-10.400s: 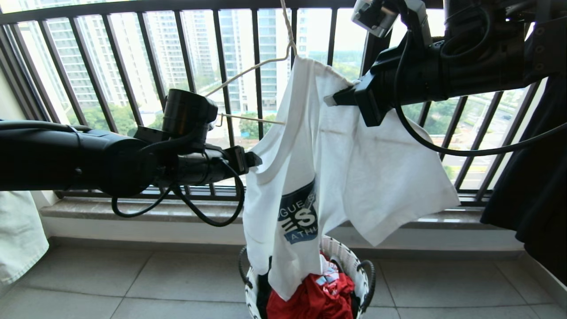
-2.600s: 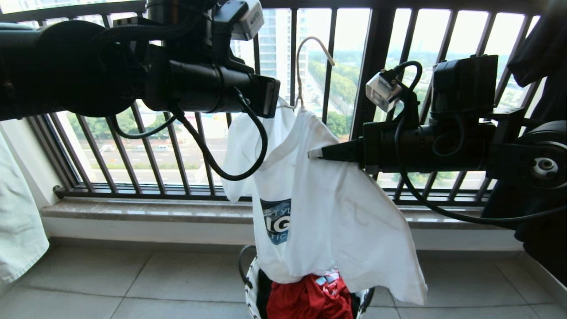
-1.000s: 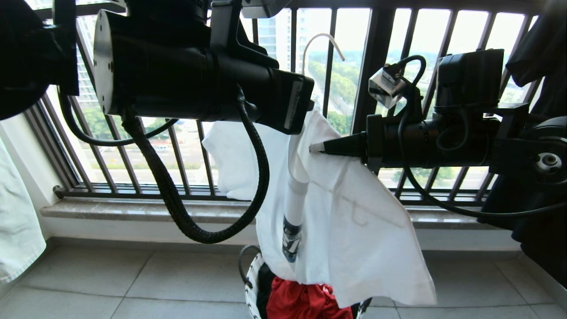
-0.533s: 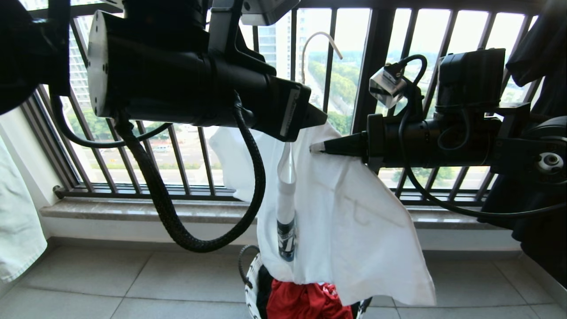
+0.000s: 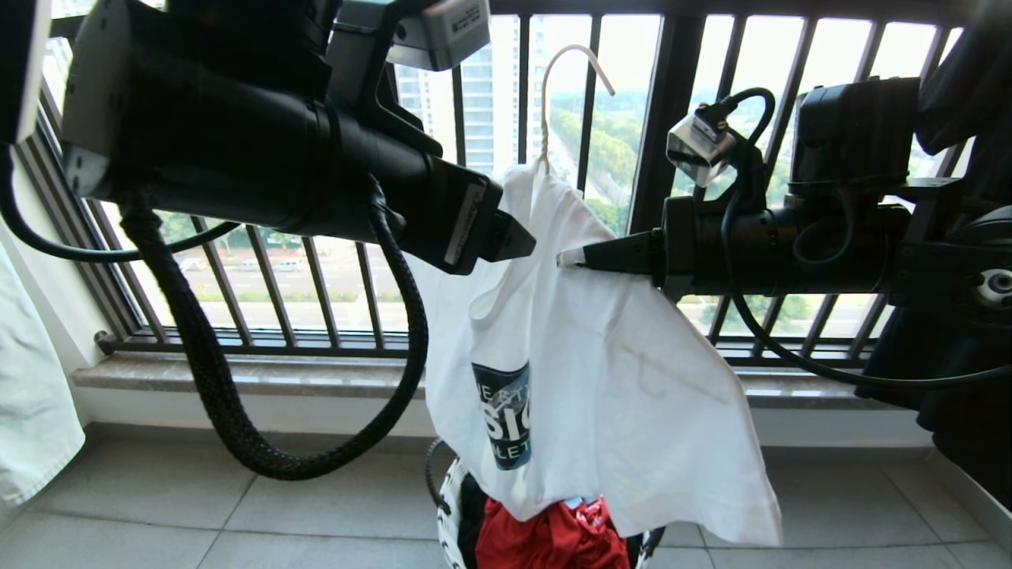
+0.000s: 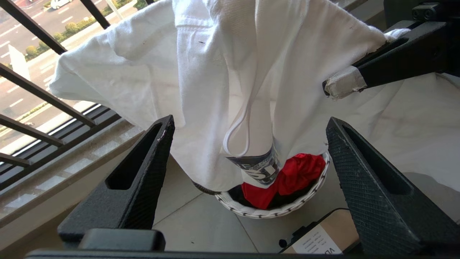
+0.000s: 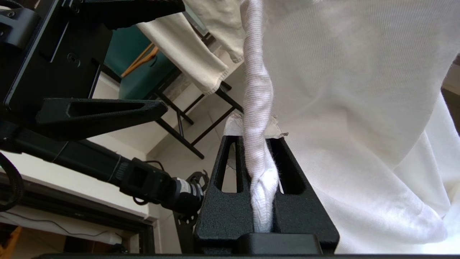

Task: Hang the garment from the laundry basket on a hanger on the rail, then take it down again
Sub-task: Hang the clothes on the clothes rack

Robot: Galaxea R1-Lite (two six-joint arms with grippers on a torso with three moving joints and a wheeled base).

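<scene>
Balcony bars behind; left tool [image 6: 248, 154] wide, right tool [image 7: 257, 135] pinching garment [image 5: 601, 371] edge.

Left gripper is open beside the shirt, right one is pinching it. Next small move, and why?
Probably draw the left gripper back to the left, away from the shirt and hanger. Its fingers stand wide open with nothing between them, while the right gripper is shut on a twisted fold of the garment, which drapes over the hanger above the laundry basket. The hanger hook is on nothing visible.

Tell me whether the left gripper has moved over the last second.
Yes. The left gripper dropped and drew back leftward against the black window bars, jaws now open, clear of the white printed T-shirt.
</scene>
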